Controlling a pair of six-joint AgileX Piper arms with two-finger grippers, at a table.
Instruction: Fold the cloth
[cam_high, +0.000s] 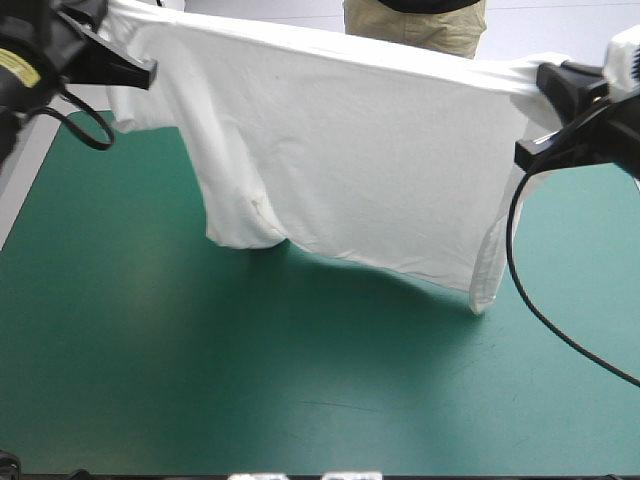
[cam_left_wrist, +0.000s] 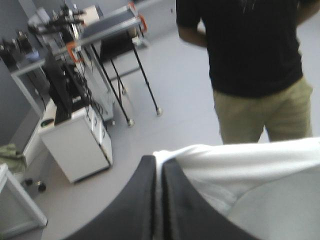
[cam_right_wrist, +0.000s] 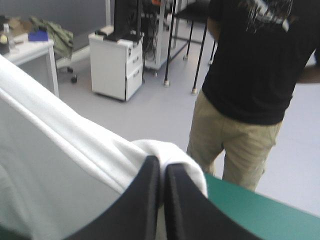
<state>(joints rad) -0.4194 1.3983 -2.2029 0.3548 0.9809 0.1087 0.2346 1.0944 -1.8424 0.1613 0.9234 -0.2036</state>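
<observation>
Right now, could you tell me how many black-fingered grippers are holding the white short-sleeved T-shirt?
2. The left gripper holds the white T-shirt at its upper edge's left end, the right gripper at the right end.

The T-shirt (cam_high: 340, 150) is thin white cloth, soft and matt, its weave too fine to make out. It falls in loose folds and looks thicker along the rolled upper edge where it bunches. Toward eight o'clock on it there's a faint yellowish smudge. The teal-green cover (cam_high: 250, 400) is smooth, with a dull sheen that pales toward three o'clock of the table and a few hairline scuffs near six. The left gripper (cam_left_wrist: 159, 160) and right gripper (cam_right_wrist: 162, 161) have black fingers (cam_right_wrist: 145, 200) that look like matt plastic or rubber, smooth-faced and slightly rough along the inner edges.
</observation>
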